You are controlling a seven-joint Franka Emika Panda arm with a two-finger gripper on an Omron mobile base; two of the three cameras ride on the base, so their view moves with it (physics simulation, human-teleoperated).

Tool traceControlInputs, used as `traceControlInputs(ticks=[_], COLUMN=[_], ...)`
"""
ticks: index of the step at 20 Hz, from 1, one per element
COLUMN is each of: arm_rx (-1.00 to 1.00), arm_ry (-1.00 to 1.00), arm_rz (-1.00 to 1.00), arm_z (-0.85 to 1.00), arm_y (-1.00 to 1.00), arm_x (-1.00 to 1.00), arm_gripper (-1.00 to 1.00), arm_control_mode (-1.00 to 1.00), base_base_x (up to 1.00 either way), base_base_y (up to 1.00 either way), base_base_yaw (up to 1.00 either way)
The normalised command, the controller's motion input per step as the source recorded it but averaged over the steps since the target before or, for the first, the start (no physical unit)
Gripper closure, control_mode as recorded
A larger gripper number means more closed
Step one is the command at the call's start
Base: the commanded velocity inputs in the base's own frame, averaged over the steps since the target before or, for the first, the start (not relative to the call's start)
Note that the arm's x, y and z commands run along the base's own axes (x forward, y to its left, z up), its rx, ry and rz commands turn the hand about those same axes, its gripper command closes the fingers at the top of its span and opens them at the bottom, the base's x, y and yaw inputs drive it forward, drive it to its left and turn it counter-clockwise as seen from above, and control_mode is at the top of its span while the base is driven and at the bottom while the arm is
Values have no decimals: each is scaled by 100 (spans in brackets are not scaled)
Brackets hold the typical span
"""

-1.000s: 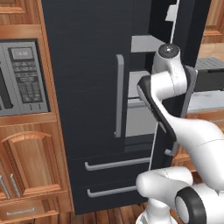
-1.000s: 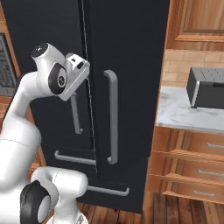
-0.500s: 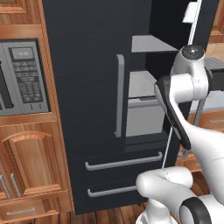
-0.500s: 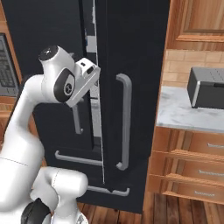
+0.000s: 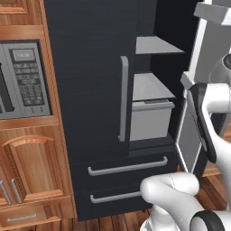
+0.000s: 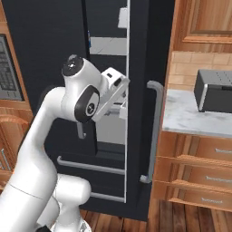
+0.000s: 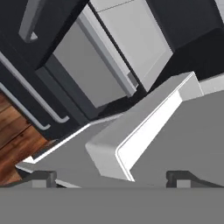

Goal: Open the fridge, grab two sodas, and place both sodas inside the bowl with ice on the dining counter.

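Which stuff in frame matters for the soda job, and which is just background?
Job:
fridge, right door swung open, grey shelves showing
gripper, at the open door's inner side

Background:
microwave
toaster on wall countertop
wooden cabinets

Fridge (image 6: 45,41) right door (image 6: 147,90) swung partly open, grey shelves (image 6: 106,45) showing inside, arm (image 6: 81,97) in the gap.

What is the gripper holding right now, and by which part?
Nothing that can be seen. The gripper has its tips wide apart at the inner side of the open fridge door, with no handle between them.
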Motion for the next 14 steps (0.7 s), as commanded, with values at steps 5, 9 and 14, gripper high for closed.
traceControlInputs(ticks=[5,9,14], arm_rx=[0,0,-1], arm_ry=[2,0,-2], arm_rz=[-3,-5,-1], arm_z=[4,5,2], arm_y=[-99,-78,-6], arm_x=[0,3,-4], arm_gripper=[-100,-100,-100], arm_control_mode=[-100,-100,-100], base_base_x=[0,0,0], base_base_y=[0,0,0], base_base_yaw=[0,0,0])
